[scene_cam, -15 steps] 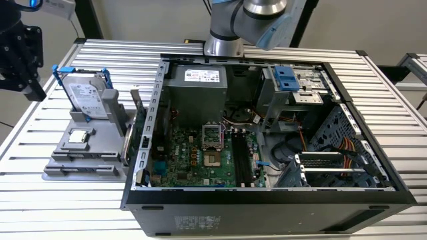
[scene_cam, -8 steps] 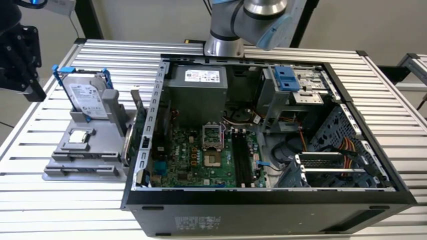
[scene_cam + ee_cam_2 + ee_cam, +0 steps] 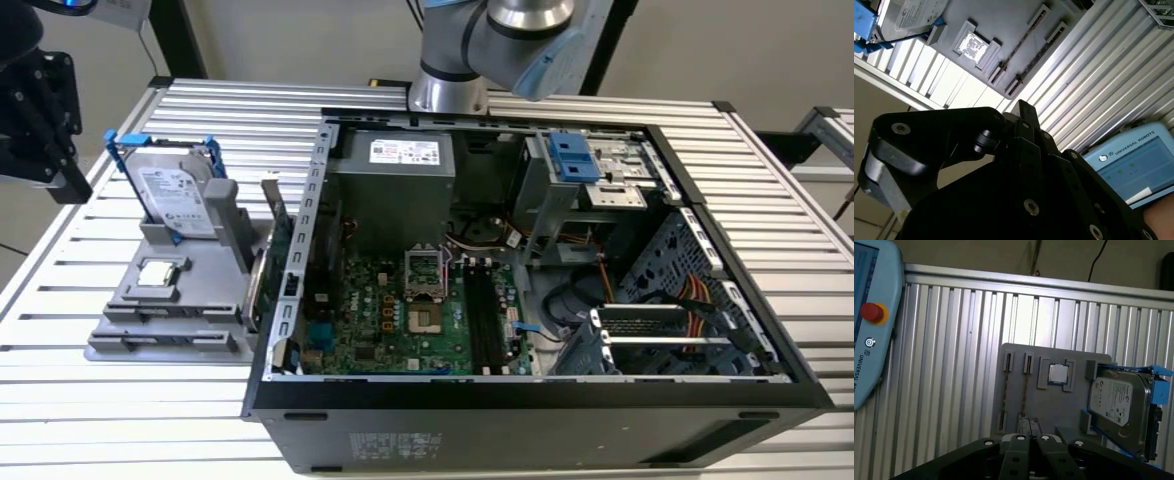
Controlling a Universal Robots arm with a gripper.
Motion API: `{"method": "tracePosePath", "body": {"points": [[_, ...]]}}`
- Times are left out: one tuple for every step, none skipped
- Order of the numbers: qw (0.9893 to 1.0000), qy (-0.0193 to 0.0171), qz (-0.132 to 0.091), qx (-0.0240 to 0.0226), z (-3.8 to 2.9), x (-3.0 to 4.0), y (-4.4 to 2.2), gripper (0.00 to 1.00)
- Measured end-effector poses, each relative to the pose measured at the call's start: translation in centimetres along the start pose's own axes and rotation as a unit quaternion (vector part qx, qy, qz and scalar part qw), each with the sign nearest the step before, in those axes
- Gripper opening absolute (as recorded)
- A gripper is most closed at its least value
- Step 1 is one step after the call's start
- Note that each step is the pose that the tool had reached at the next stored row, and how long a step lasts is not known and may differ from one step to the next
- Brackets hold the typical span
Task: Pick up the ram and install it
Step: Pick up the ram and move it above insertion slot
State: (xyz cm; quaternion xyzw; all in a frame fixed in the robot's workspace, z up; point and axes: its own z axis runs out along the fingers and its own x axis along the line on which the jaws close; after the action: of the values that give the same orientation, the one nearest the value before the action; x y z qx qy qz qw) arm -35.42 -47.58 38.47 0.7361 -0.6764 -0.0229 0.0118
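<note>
The ram (image 3: 1026,386) is a thin dark stick standing on edge in a slot of the grey parts holder (image 3: 1016,390). In the second wrist view the ram (image 3: 1021,46) shows as a narrow strip across the same holder (image 3: 1004,30). My gripper (image 3: 1030,441) hovers short of the holder, above the ribbed table, with its fingers shut together and nothing between them. Its black fingers taper to one tip in the second wrist view (image 3: 1024,111). The gripper's black body (image 3: 38,130) hangs at the exterior view's left edge, apart from the holder (image 3: 167,320).
An open computer case (image 3: 534,400) lies on the table, its motherboard memory slots (image 3: 483,320) exposed. On the holder stand a hard drive in a blue frame (image 3: 174,195) and a processor chip (image 3: 158,272). A green expansion card (image 3: 271,265) stands beside the case. A teach pendant (image 3: 869,325) is nearby.
</note>
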Motion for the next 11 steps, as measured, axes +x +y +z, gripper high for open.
{"method": "tracePosePath", "body": {"points": [[1.0000, 0.0000, 0.000, 0.0000, 0.00, 0.00, 0.00, 0.00], [1.0000, 0.0000, 0.000, 0.0000, 0.00, 0.00, 0.00, 0.00], [1.0000, 0.0000, 0.000, 0.0000, 0.00, 0.00, 0.00, 0.00], [1.0000, 0.0000, 0.000, 0.0000, 0.00, 0.00, 0.00, 0.00], [1.0000, 0.0000, 0.000, 0.0000, 0.00, 0.00, 0.00, 0.00], [1.0000, 0.0000, 0.000, 0.0000, 0.00, 0.00, 0.00, 0.00], [1.0000, 0.0000, 0.000, 0.0000, 0.00, 0.00, 0.00, 0.00], [1.0000, 0.0000, 0.000, 0.0000, 0.00, 0.00, 0.00, 0.00], [1.0000, 0.0000, 0.000, 0.0000, 0.00, 0.00, 0.00, 1.00], [1.0000, 0.0000, 0.000, 0.0000, 0.00, 0.00, 0.00, 1.00], [1.0000, 0.0000, 0.000, 0.0000, 0.00, 0.00, 0.00, 1.00]]}}
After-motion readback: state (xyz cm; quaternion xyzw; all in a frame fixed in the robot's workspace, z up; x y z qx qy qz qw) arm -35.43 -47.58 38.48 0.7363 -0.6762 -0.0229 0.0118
